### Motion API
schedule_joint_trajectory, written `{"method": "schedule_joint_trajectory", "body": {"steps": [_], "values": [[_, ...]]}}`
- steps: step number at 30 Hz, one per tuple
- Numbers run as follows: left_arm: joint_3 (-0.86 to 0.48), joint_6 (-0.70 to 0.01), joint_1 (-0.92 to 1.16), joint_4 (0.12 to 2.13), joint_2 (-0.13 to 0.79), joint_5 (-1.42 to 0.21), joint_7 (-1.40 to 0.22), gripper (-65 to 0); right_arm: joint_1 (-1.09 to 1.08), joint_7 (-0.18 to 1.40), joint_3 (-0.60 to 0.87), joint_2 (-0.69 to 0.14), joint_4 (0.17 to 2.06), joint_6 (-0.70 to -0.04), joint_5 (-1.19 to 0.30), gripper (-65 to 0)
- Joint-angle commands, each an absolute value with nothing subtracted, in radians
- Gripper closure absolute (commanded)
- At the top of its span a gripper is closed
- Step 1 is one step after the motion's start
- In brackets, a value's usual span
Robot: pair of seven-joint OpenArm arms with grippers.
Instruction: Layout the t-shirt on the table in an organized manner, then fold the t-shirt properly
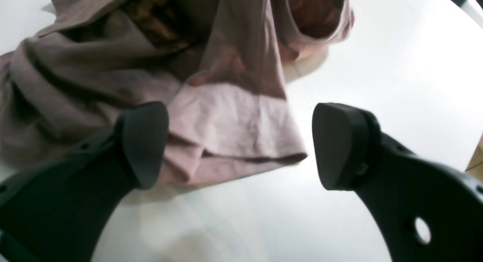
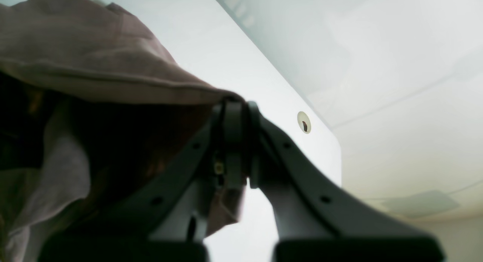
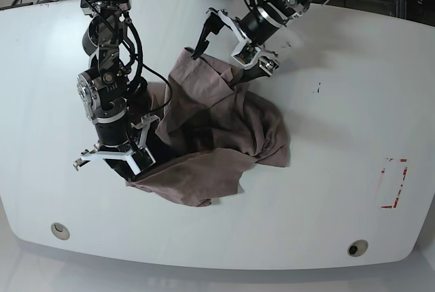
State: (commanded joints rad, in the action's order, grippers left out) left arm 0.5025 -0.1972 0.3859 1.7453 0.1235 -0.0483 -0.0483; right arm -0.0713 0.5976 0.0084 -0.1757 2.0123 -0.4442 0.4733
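Bright overhead light; both wrist views blurred.

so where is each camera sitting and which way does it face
Left wrist: on the left arm, looking past its open left gripper at the t-shirt on the table.
Right wrist: on the right arm, facing its right gripper pinching a hem.
Base: overhead, looking down at both arms.
All views share the t-shirt.
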Motion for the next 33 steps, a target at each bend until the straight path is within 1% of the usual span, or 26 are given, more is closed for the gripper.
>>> {"method": "schedule_joint_trajectory", "body": {"steps": [4, 11, 18, 28, 33], "values": [[0.529, -0.197, 0.344, 1.707, 0.12, -0.045, -0.104, -57.4, -0.064, 0.598, 0.008, -0.176, 2.012, -0.444, 0.473, -0.3], [0.602, -0.197, 0.263, 1.638, 0.128, -0.045, -0.128, -57.4, -0.059, 0.596, 0.008, -0.176, 2.012, -0.444, 0.472, -0.3], [0.605, -0.197, 0.213, 1.613, 0.133, -0.044, -0.131, -57.4, -0.058, 0.596, 0.008, -0.173, 2.012, -0.444, 0.472, -0.3], [0.608, -0.199, 0.116, 1.592, 0.202, -0.044, -0.272, -57.4, -0.058, 0.596, 0.008, -0.173, 2.012, -0.444, 0.472, -0.5], [0.638, -0.2, 0.07, 1.592, 0.236, -0.044, -0.32, -57.4, -0.058, 0.595, 0.008, -0.173, 2.012, -0.444, 0.472, -0.5]]}}
